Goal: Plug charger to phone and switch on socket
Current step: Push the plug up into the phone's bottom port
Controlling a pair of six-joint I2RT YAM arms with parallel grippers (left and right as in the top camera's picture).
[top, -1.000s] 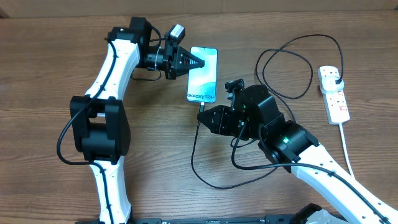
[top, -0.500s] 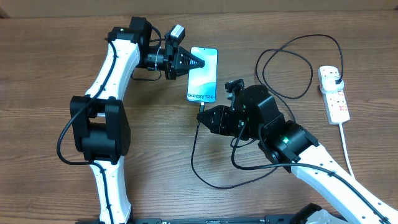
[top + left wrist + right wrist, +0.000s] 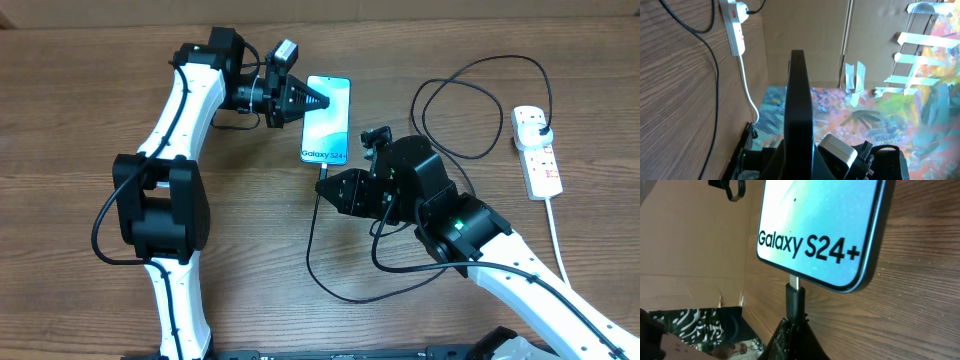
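Note:
The phone [image 3: 327, 122] is held up above the wooden table, its lit screen reading "Galaxy S24+" [image 3: 815, 235]. My left gripper [image 3: 318, 101] is shut on the phone's left edge; the phone shows edge-on in the left wrist view [image 3: 798, 100]. My right gripper [image 3: 326, 183] is shut on the charger's small plug tip [image 3: 795, 300], whose metal end meets the phone's bottom edge. The thin black charger cable [image 3: 470, 95] loops across the table to a black plug in the socket [image 3: 538, 150], a white power strip at the right, also visible in the left wrist view [image 3: 734, 27].
The socket's thick white cord [image 3: 558, 240] runs toward the front right edge. A slack loop of black cable [image 3: 318, 265] lies in front of my right arm. A cardboard wall stands beyond the table's far edge.

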